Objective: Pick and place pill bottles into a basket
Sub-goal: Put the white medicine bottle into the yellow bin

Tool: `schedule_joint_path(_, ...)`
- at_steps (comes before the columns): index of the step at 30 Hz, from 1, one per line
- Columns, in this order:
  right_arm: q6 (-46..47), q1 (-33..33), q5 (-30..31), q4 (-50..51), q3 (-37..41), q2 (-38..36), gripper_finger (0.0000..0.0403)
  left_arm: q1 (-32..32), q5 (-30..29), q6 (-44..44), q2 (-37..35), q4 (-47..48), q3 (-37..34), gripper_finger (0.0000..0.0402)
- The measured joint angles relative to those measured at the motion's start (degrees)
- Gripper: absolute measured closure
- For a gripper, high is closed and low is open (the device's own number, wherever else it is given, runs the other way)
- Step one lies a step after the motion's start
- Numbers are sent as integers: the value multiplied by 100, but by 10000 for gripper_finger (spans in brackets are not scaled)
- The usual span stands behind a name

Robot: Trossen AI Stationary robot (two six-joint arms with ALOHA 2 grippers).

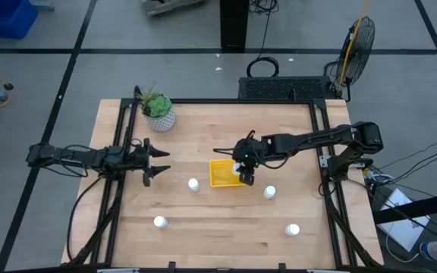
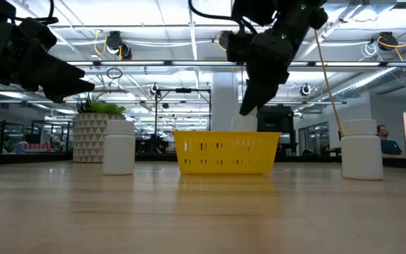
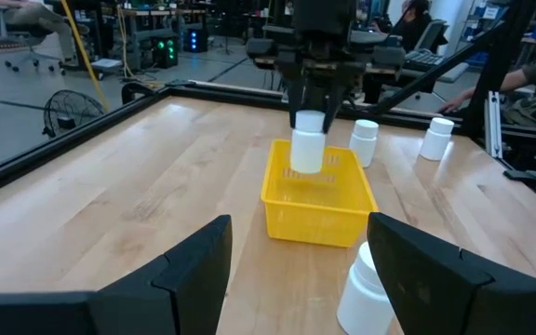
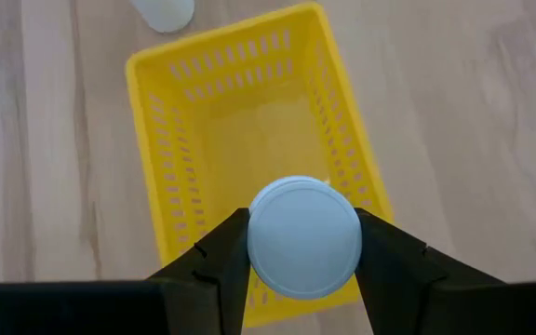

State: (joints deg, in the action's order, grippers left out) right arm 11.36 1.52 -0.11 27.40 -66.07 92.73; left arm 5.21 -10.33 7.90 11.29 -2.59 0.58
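From above, the right hand (image 1: 246, 173) is hanging over the yellow basket (image 1: 222, 173), near its right-hand rim, so a release here is risking the pill bottle catching that rim and tipping onto the desk (image 1: 226, 227); four other pill bottles are standing loose at (image 1: 193, 184), (image 1: 269, 192), (image 1: 159, 222) and (image 1: 292, 229), and the left hand (image 1: 152, 161) is waiting spread wide at the desk's left side, beside the plant pot (image 1: 158, 112). From desk height, the right hand (image 2: 256, 88) is sitting clearly above the basket (image 2: 225, 152), so a drop from there is likely making a light bottle bounce or topple. In the left wrist view, the held bottle (image 3: 306, 144) is hanging upright above the basket's far half (image 3: 316, 191); a loose bottle (image 3: 368, 288) is standing just beside the near corner and could be knocked. In the right wrist view, the fingers (image 4: 214, 262) are clamping the bottle's cap (image 4: 302, 236), over the basket's (image 4: 249, 121) near wall rather than its middle.
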Motion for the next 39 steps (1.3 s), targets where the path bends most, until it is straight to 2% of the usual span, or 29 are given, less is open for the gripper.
schedule_joint_path(8,64,139,-27,-498,393,2,256,1,-2,0,0,1,0,144)
schedule_joint_path(15,194,179,-320,-976,646,0,256,2,-2,-20,0,-2,0,144)
schedule_joint_path(39,-57,378,-298,-735,690,0,256,1,-4,-17,0,-11,0,144)
